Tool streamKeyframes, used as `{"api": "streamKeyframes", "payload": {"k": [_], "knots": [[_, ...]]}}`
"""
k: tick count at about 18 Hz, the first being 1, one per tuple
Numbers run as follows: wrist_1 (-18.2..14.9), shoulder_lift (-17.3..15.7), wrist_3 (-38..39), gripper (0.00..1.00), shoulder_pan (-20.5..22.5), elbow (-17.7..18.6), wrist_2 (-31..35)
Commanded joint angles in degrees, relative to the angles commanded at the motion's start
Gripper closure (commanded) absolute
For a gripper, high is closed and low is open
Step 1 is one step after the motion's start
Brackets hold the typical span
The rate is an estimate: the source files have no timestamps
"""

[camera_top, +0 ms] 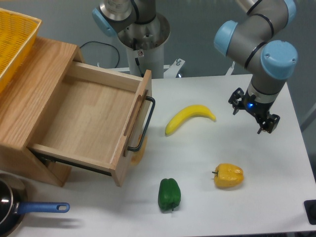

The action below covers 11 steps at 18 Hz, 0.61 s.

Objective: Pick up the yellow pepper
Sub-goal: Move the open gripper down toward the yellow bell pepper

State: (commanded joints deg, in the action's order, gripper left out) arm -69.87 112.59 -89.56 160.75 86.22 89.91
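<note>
Yellow pepper [229, 176]: lying on its side on the white table [256, 148], in the front right part; short dark stem pointing left; nothing touching it.
Green pepper [169, 194]: sitting to the left of the yellow pepper and slightly nearer the front edge, apart from it.
Banana [189, 118]: lying behind both peppers, mid-table, curving upward to the right, well apart from the yellow pepper.
Gripper [254, 112]: hanging above the table behind and to the right of the yellow pepper, well apart from it; the two fingers are standing spread with a visible gap, holding nothing; a small blue light is glowing on the wrist.
Arm [261, 44]: grey links with light blue joint caps, reaching in from the top right and bending down to the gripper.
Robot base [140, 34]: standing at the back edge of the table, behind the drawer.
Wooden drawer [94, 123]: pulled out of its wooden cabinet [29, 98] on the left, interior showing bare wood; black handle [143, 123] facing the banana.
Yellow basket [15, 39]: resting on top of the cabinet, top left, partly cut off.
Pan [7, 210]: sitting at the bottom left corner, dark, blue handle pointing right, partly out of frame.
</note>
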Motion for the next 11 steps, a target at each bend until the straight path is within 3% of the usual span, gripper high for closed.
{"api": "streamKeyframes", "payload": {"k": [7,11], "knots": [[0.4,0.7,0.1,0.0,-0.5,0.5,0.0],[8.0,0.5,0.7,0.0,-0.3,4.8,0.0]]}}
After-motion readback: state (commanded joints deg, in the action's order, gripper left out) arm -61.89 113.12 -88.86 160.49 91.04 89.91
